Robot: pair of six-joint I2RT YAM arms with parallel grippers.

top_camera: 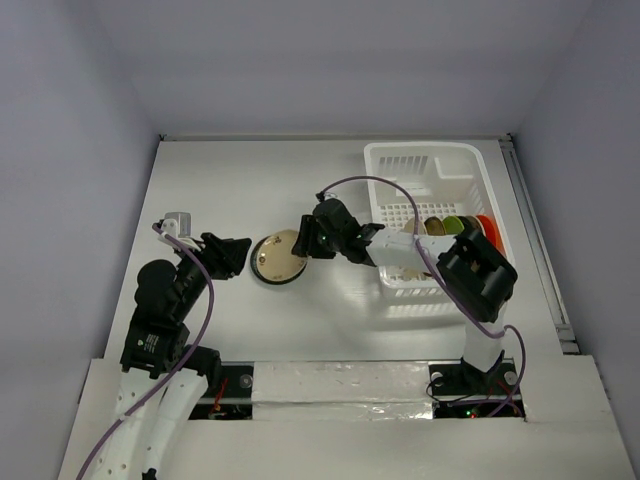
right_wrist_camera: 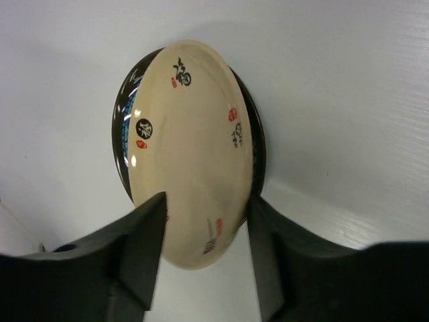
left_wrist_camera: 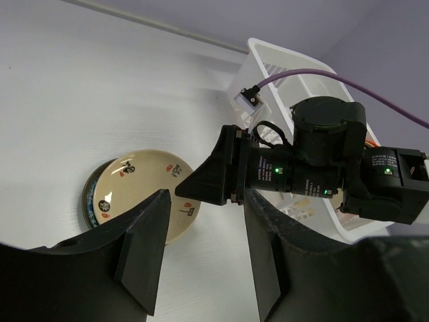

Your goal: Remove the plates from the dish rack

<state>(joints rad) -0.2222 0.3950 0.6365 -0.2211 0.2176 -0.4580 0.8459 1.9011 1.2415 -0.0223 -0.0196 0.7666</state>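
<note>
A tan plate (top_camera: 275, 255) with small red and black marks lies on a dark teal-rimmed plate (top_camera: 262, 276) on the table, left of the white dish rack (top_camera: 415, 160). My right gripper (top_camera: 305, 240) hovers over the tan plate's right edge. In the right wrist view its fingers straddle the tan plate (right_wrist_camera: 191, 147), apart and open (right_wrist_camera: 201, 248). The dark plate's rim (right_wrist_camera: 123, 134) shows underneath. My left gripper (top_camera: 235, 255) is open and empty just left of the stack, as the left wrist view (left_wrist_camera: 204, 255) shows. Brown (top_camera: 435, 226), green (top_camera: 452, 226), black (top_camera: 468, 226) and orange-red (top_camera: 487, 230) plates stand upright in the rack.
The right arm's forearm (top_camera: 400, 250) reaches across the rack's front left corner, with a purple cable (top_camera: 370, 182) looping above it. The table's back edge (top_camera: 330, 137) meets the wall. In the left wrist view the right wrist (left_wrist_camera: 322, 161) fills the space right of the stack.
</note>
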